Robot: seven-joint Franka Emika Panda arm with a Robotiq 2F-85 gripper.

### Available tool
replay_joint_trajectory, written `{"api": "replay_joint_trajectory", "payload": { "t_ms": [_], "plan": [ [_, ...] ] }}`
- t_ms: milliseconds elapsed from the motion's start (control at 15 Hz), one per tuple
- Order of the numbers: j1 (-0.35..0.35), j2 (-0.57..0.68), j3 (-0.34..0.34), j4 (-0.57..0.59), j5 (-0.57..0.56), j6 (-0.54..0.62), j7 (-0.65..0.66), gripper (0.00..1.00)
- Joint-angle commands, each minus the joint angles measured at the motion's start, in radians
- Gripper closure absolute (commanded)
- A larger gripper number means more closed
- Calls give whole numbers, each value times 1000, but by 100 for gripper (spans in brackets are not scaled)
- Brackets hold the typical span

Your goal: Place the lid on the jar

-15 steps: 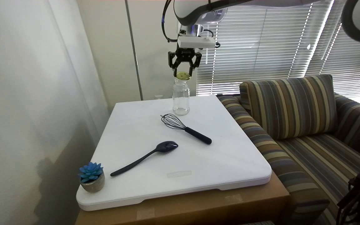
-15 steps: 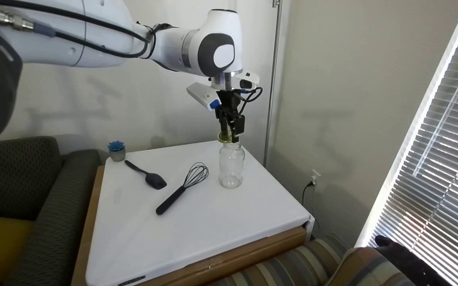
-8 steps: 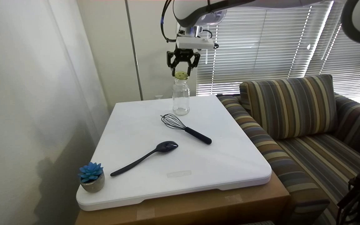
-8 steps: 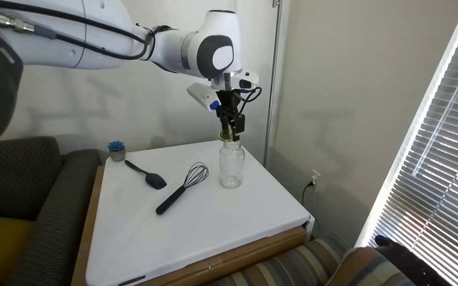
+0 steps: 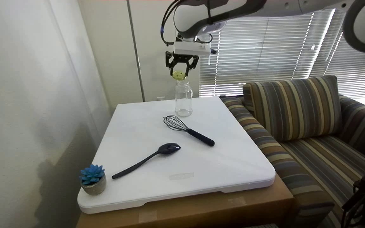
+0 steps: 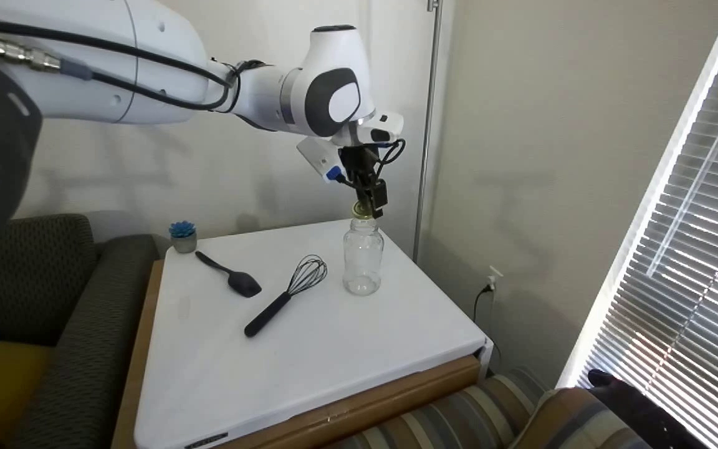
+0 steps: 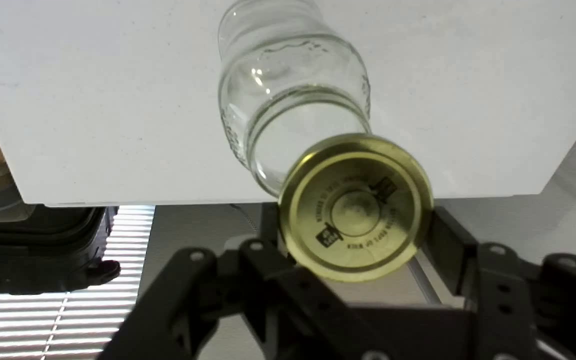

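The gold lid (image 7: 355, 212) is pinched by its edges in the gripper (image 5: 179, 73), tilted, near the mouth of the clear jar (image 5: 183, 98). In the wrist view it hides part of the opening; whether lid and jar touch cannot be told. The jar stands upright on the white table (image 5: 233, 161). Near it lies a black whisk (image 5: 200, 137); farther off, a black spoon (image 5: 169, 148) and a potted plant (image 5: 92, 175).
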State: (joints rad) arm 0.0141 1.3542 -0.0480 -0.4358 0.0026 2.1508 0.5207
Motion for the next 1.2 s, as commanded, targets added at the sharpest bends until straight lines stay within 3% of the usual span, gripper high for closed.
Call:
{"api": "replay_joint_trajectory", "payload": {
  "t_ms": [0,1133],
  "plan": [
    [16,9,-45,-15,-33,77,75,53],
    [14,7,-75,-33,-23,63,165,53]
  ]
}}
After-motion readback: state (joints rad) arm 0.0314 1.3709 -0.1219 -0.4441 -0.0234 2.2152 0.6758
